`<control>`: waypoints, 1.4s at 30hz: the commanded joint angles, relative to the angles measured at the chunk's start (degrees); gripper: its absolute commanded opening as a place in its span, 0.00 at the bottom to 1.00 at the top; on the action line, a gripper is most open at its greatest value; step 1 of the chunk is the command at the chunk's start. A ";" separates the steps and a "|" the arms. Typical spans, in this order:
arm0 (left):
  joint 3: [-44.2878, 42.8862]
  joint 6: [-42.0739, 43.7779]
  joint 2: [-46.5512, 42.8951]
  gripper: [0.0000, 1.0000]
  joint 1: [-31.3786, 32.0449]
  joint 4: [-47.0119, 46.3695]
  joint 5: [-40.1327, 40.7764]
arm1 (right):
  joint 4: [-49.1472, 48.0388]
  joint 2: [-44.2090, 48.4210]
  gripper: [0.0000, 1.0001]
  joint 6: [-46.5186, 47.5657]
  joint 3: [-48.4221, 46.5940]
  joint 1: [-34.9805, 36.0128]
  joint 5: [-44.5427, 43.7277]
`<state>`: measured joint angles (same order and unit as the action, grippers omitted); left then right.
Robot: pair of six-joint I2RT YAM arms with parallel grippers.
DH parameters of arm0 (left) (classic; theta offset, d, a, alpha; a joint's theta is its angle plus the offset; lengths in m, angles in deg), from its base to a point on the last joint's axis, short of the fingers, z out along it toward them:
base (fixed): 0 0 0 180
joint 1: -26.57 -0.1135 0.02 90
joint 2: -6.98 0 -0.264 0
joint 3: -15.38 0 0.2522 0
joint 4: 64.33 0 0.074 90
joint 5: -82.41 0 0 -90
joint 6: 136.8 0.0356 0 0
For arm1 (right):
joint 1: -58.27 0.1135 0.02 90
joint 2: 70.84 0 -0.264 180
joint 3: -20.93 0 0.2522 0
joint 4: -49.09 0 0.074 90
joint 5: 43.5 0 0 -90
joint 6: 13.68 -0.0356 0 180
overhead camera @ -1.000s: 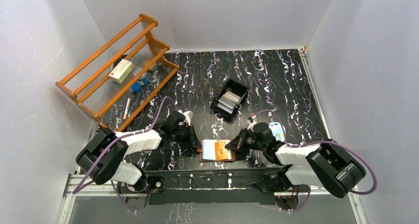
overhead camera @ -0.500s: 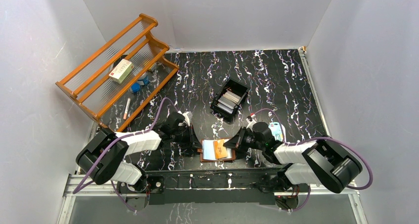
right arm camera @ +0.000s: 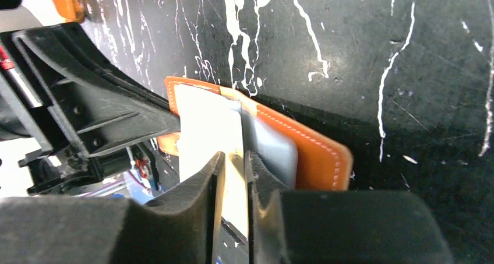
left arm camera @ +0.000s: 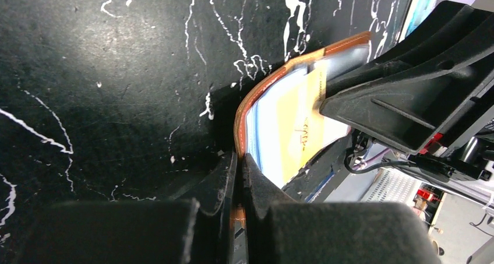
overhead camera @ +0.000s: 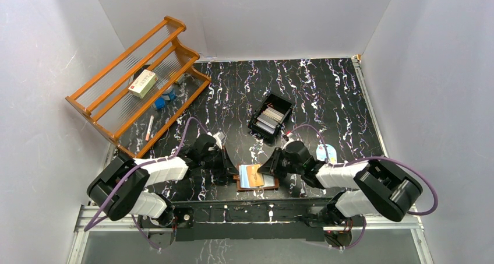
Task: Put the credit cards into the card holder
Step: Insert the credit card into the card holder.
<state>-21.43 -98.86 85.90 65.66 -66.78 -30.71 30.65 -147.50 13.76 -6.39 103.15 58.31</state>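
The brown card holder (overhead camera: 269, 185) lies open near the table's front edge, between both arms. My left gripper (overhead camera: 233, 173) is shut on its left leather edge (left arm camera: 249, 101); the pinch is plain at the fingertips (left arm camera: 239, 159). An orange-gold credit card (overhead camera: 254, 173) lies across the pale blue inner sleeves (left arm camera: 263, 124), mostly over the holder. My right gripper (overhead camera: 267, 169) sits at the card's right end. In the right wrist view its fingers (right arm camera: 234, 157) stand slightly apart with the pale card (right arm camera: 207, 124) showing between them, beside a grey sleeve (right arm camera: 274, 147). More credit cards stand in the black tray (overhead camera: 270, 117).
A wooden rack (overhead camera: 140, 80) with a white box and small items stands at the back left. A white-and-blue packet (overhead camera: 327, 153) lies just behind the right arm. The black marbled table (overhead camera: 326, 95) is walled in white on three sides.
The right gripper has moved left over the card holder, carrying the orange card further onto the sleeves, and its jaws have parted slightly. The left gripper has stayed put.
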 commanded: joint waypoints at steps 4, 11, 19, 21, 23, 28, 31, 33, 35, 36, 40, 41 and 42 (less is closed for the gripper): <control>-0.28 -0.29 -2.38 0.00 -0.22 -0.48 1.41 | 24.12 7.19 0.43 3.59 -10.07 1.15 -7.96; 0.62 -0.77 -1.88 0.00 -0.22 -3.41 0.32 | 27.11 3.50 0.47 2.77 -13.91 4.95 -8.80; -0.07 -0.27 -1.90 0.00 -0.19 -3.74 -1.13 | 27.78 -0.69 0.47 1.10 -18.10 8.14 -9.72; -0.13 0.20 -2.91 0.00 -0.18 -3.10 -0.86 | 26.56 0.12 0.46 0.47 -17.90 8.62 -10.04; -0.15 0.87 -3.80 0.00 -0.23 -2.29 -0.49 | 26.64 1.24 0.46 -0.12 -17.40 8.64 -10.61; -1.10 2.81 -4.23 0.00 -0.24 0.02 -0.22 | 31.60 3.56 0.50 -0.43 -17.84 8.64 -14.13; -0.92 3.01 -4.41 0.01 -0.19 -0.32 -1.18 | 31.85 3.12 0.52 -1.01 -17.79 8.64 -14.50; -0.68 2.93 -4.91 0.03 -0.22 -0.77 -1.51 | 31.85 2.09 0.56 -1.19 -18.02 8.73 -14.65; -0.65 3.08 -5.32 0.04 -0.24 -1.40 -2.03 | 31.62 0.59 0.57 -1.23 -18.58 8.88 -14.53; -0.74 3.17 -5.34 0.06 -0.22 -1.89 -2.70 | 31.41 -0.23 0.56 -1.30 -18.87 8.98 -14.33; -0.89 2.99 -5.29 0.20 -0.24 -3.96 -4.97 | 29.57 -1.90 0.56 -2.10 -19.22 9.32 -13.56; -0.75 2.76 -5.34 0.21 -0.24 -4.85 -5.49 | 29.00 -1.76 0.55 -2.33 -19.03 9.46 -13.59; -0.46 2.57 -5.28 0.22 -0.24 -5.84 -6.14 | 28.30 -1.36 0.55 -2.69 -18.58 9.51 -13.68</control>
<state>-21.37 -96.61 82.53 65.66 -69.01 -33.26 61.18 -148.75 12.58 -23.68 112.00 45.55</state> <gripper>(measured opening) 0.200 0.555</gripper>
